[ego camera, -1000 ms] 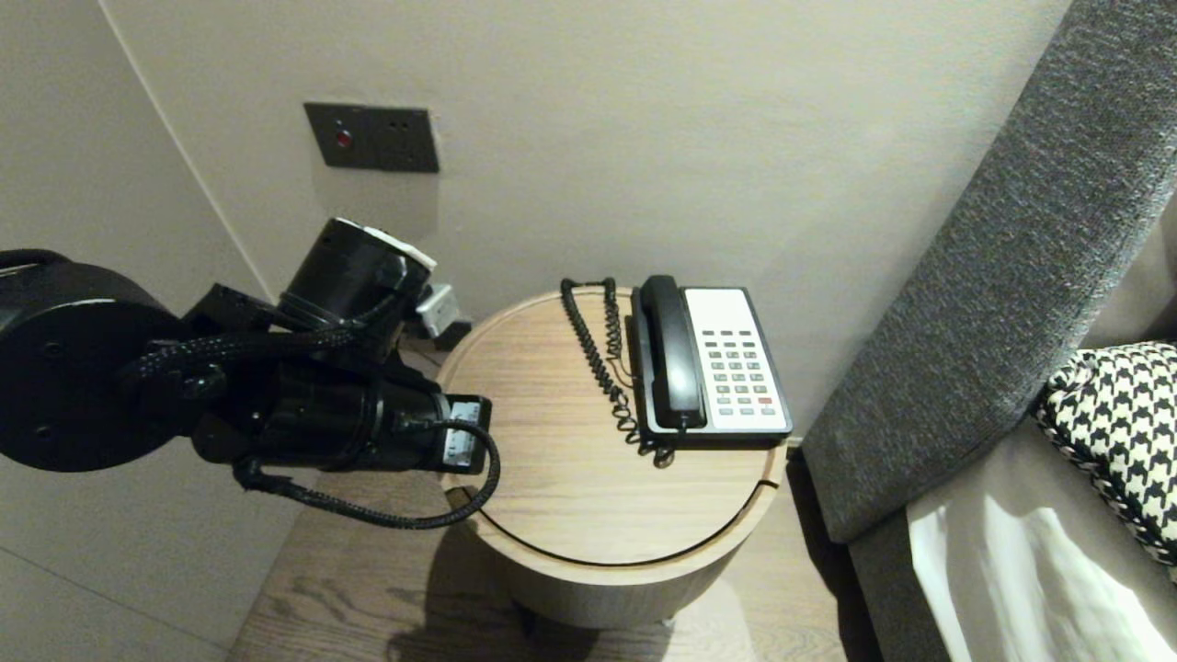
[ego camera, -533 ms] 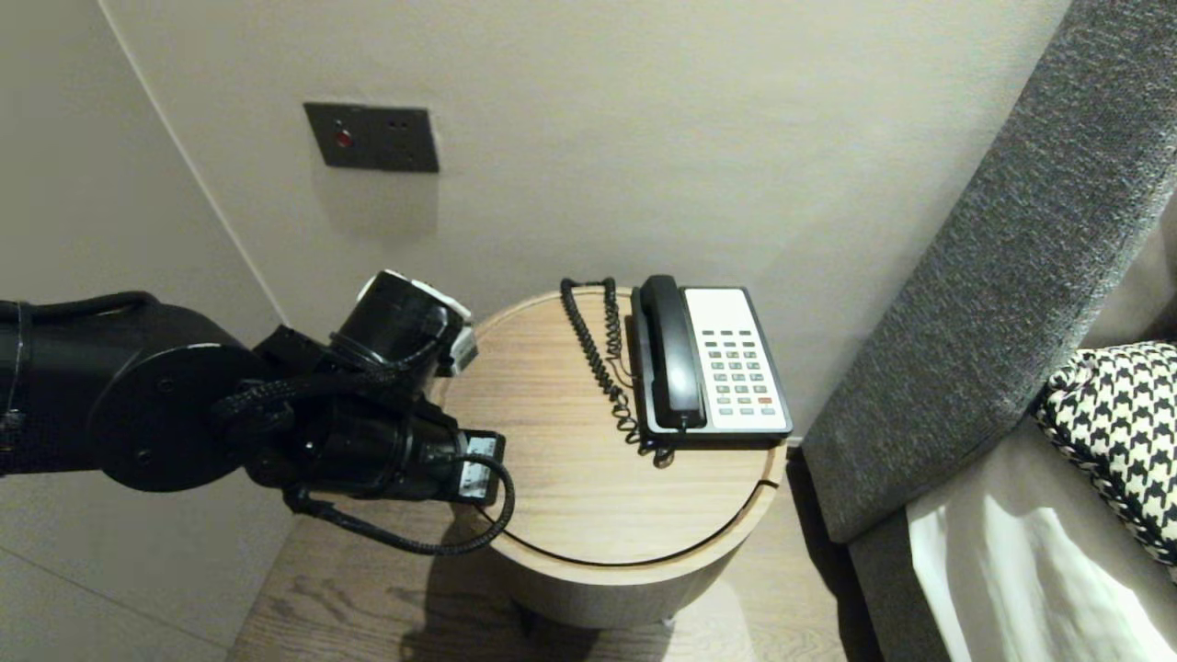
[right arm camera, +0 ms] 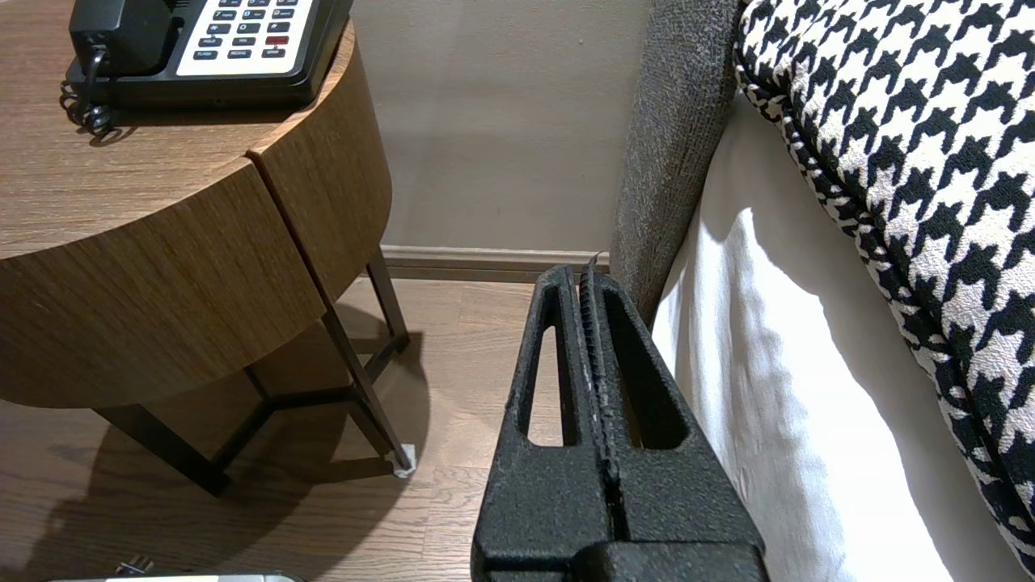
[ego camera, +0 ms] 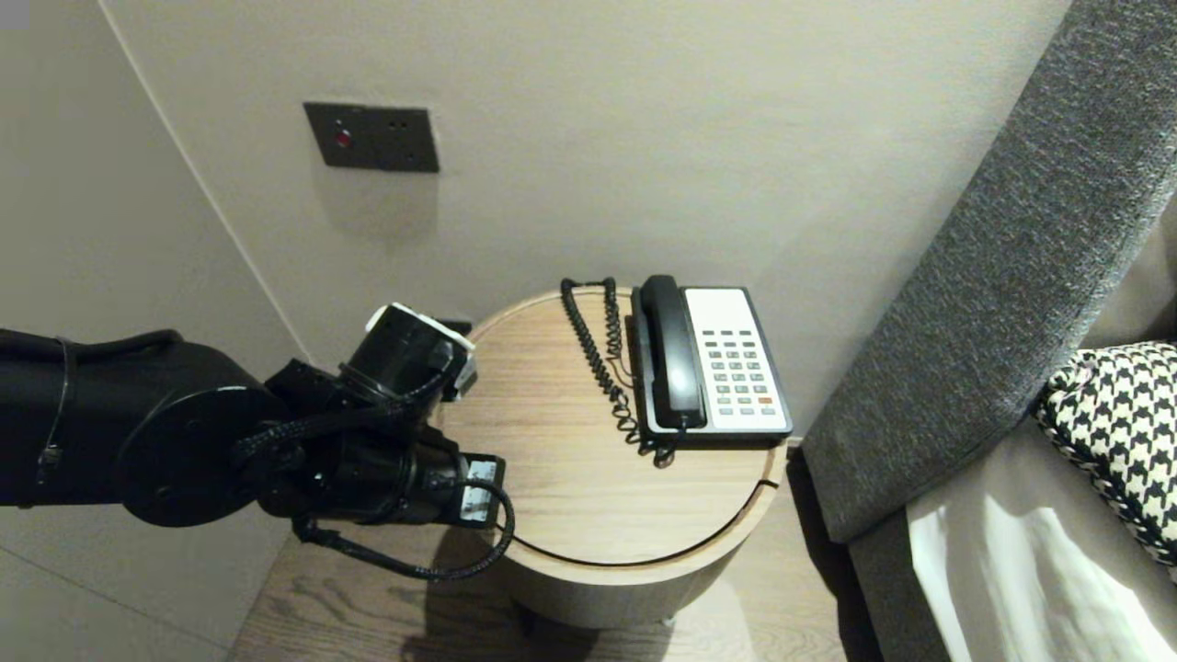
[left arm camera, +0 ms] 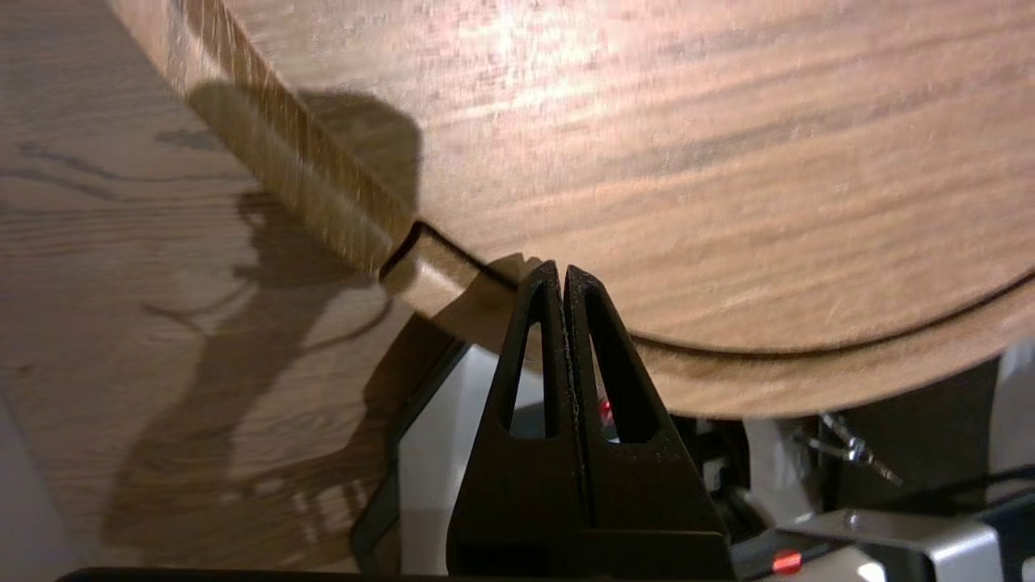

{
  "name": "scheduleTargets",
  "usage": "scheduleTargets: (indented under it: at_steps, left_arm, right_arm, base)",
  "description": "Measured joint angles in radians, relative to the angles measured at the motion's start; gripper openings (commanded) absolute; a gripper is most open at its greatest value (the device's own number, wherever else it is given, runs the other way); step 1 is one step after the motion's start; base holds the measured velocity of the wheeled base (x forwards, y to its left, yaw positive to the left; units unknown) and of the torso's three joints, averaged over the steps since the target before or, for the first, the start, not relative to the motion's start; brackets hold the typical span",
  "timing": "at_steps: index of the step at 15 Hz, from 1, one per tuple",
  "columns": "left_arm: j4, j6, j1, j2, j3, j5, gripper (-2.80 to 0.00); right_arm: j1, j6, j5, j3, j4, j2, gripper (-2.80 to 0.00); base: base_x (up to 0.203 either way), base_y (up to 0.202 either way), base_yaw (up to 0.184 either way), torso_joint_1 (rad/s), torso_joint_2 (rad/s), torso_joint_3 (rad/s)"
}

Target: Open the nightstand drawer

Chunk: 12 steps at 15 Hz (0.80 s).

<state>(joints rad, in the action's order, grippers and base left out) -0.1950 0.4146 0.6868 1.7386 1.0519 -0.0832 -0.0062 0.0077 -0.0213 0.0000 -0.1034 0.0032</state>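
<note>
1. Left gripper (left arm camera: pixel 563 271): fingers pressed together, empty, tips at the near-left rim of the side table (ego camera: pixel 570 496); contact impossible to tell.
2. Round, wood-grained top with a curved seam near the edge; stands beside the bed (right arm camera: pixel 776 388), telephone (ego camera: pixel 713 363) on its far side.
3. Sunk lower and closer to that rim than a second ago; telephone unmoved.
4. Right gripper (right arm camera: pixel 588 275): clamped shut, parked low by the bed.

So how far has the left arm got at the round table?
Done: nothing on the table looks handled; the handset lies on the telephone. In hand: the left gripper, shut and empty, points at the table's left rim; contact is unclear. Left: any grasp. The right gripper is parked, shut, near the bed.
</note>
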Motion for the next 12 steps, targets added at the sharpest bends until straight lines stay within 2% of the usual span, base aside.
scheduleTargets:
  at_steps: [6, 12]
  left_arm:
    - [0.018, 0.013, 0.018, 0.02, -0.016, 0.0, -2.8]
    - [0.024, 0.028, 0.065, -0.011, -0.091, 0.001, -2.8]
  right_arm:
    - [0.0, 0.0, 0.0, 0.0, 0.0, 0.0, -2.8]
    - [0.0, 0.0, 0.0, 0.0, 0.0, 0.0, -2.8]
  base:
    - [0.0, 0.0, 0.0, 0.0, 0.0, 0.0]
    - [0.0, 0.0, 0.0, 0.0, 0.0, 0.0]
